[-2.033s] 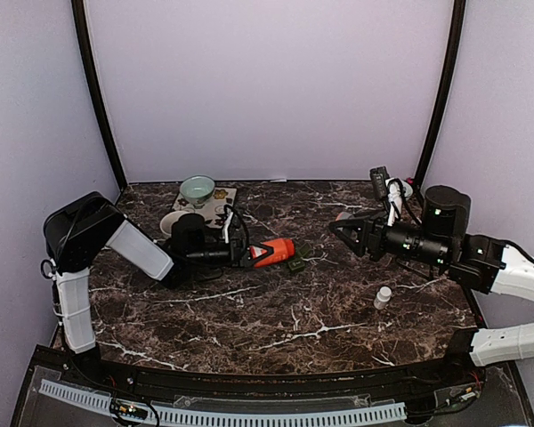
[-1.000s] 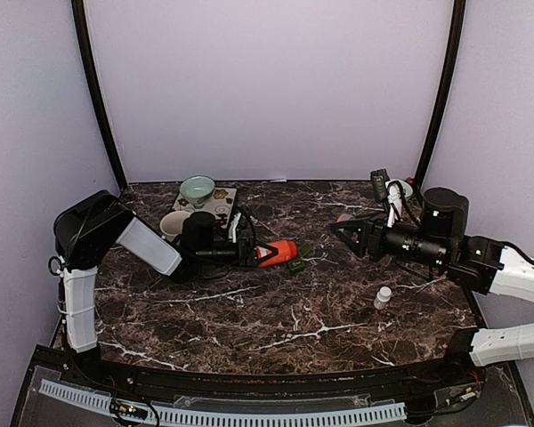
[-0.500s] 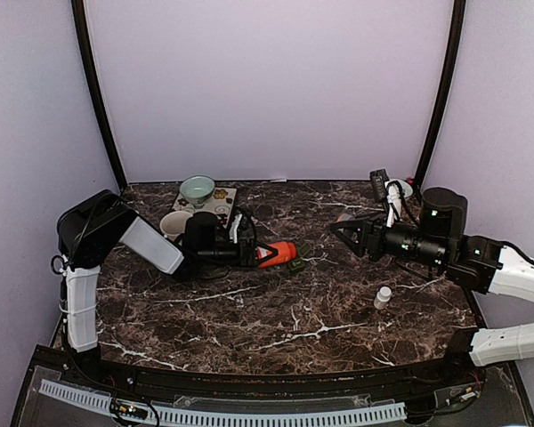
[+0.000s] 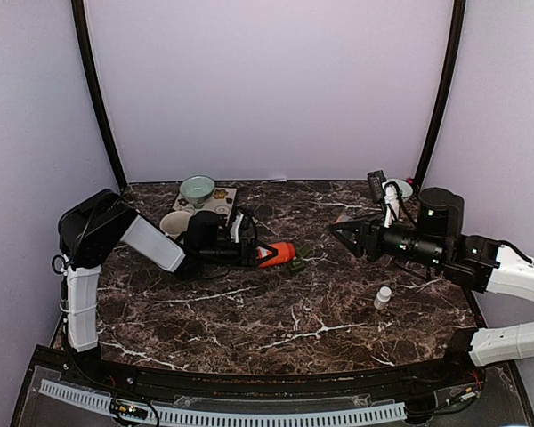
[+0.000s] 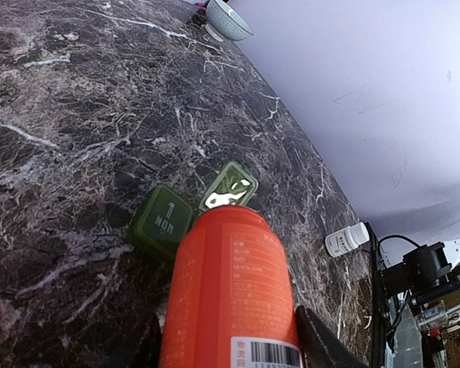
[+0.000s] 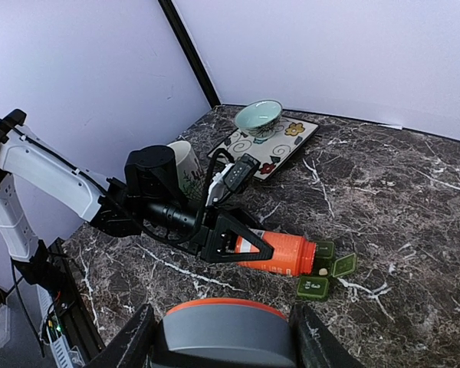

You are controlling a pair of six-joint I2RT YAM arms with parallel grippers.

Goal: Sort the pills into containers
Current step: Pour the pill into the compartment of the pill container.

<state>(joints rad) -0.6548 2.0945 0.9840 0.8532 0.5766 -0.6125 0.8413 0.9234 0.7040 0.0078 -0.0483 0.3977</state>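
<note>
My left gripper (image 4: 258, 253) is shut on an orange pill bottle (image 4: 279, 254) and holds it on its side, low over the table. The bottle's open mouth is at a green pill organizer (image 4: 296, 263). In the left wrist view the bottle (image 5: 230, 291) fills the space between the fingers, with the organizer (image 5: 165, 218) beyond it and one lid (image 5: 230, 186) open. The right wrist view shows the bottle (image 6: 280, 253), the organizer (image 6: 314, 287) and a pale pill (image 6: 323, 271) in the open compartment. My right gripper (image 4: 343, 233) is shut on a grey, orange-rimmed cap (image 6: 224, 337).
A small white bottle (image 4: 383, 296) stands on the marble at the right, also in the left wrist view (image 5: 346, 239). A teal bowl (image 4: 197, 189) sits on a patterned tray (image 4: 218, 203) at the back left, with a cup (image 4: 172, 222) beside it.
My left gripper has moved slightly to the right with the orange bottle, bringing its mouth closer over the green organizer. The right arm has stayed almost still.
</note>
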